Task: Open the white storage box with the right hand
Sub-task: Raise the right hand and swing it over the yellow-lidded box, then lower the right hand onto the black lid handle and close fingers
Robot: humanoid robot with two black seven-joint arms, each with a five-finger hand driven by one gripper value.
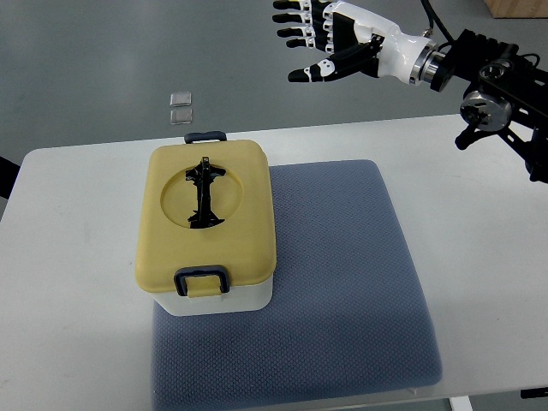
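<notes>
— Standing here by the counter (77,223), what do you make of it?

— Well, the white storage box (224,298) sits on the left part of a blue-grey mat (342,274), and the mat lies on the white counter. Its lower body is white; the lid (205,218) on top is a pale yellow and looks fully seated.

— Any latches?

— A dark clasp (202,280) on the near edge of the lid, folded down flat, and another one (205,135) at the far edge. In the round recess in the middle of the lid lies a black carry handle (204,193), folded flat.

— And the right robot hand?

— It's up at the far side, beyond the counter's back edge, well apart from the box. The right robot hand (330,38) comes in on its black arm (501,73) from the right. Its fingers (295,17) are spread and stretched out toward the left, the thumb hanging lower, and it's holding nothing. Black fingers, white palm shell, some yellow-green marks near the top fingertip.

— Touching anything?

— No, it hangs in the air over the grey floor (103,51).

— What's that on the floor?

— Two small pale squares (181,107), one just behind the other, out beyond the counter's far edge, near the box's back clasp as I see it from here.

— The left arm?

— I can't see it from where I stand.
</notes>
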